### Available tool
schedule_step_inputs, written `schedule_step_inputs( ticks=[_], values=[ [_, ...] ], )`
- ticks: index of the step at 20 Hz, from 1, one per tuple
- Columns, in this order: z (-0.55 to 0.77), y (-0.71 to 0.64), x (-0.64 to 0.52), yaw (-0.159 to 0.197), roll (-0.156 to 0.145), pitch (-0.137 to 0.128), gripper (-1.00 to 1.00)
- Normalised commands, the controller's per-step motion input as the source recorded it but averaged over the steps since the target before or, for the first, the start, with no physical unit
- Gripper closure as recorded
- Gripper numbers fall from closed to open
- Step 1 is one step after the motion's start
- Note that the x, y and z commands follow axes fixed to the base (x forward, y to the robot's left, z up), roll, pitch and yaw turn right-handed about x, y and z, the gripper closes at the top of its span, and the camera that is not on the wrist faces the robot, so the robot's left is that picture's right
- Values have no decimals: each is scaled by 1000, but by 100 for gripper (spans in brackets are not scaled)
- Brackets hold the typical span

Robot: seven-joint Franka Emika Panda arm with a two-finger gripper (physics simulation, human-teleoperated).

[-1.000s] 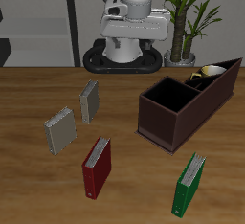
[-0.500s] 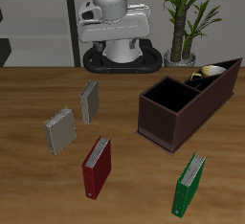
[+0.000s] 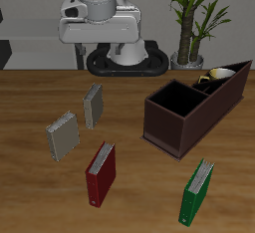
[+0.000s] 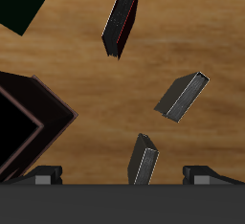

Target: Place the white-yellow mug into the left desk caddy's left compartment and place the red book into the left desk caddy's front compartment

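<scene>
Other books and a plant around the wooden table point(image 3: 30, 177)

A green book point(image 3: 196, 191) stands upright near the table's front edge. Two grey books stand well apart from the green book: one grey book point(image 3: 63, 134) nearer the front, the other grey book point(image 3: 94, 106) just behind it. A potted plant point(image 3: 191, 18) rises beyond the table's back edge, behind the green book

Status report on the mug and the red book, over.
Hand open, empty, high above the table. White-yellow mug already in left desk caddy. Red book upright, untouched, path clear.

Even, soft light — sharp renders, faint shadows.
</scene>
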Motion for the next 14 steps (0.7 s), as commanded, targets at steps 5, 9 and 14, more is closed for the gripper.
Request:
schedule_step_inputs(
  ticks=[5,9,14],
  values=[
    [16,-299,345,-10,-84,-13,-100],
    [18,-212,381,-16,-33,-20,-100],
    [-102,-39,490,5,-17,16,-100]
  ],
)
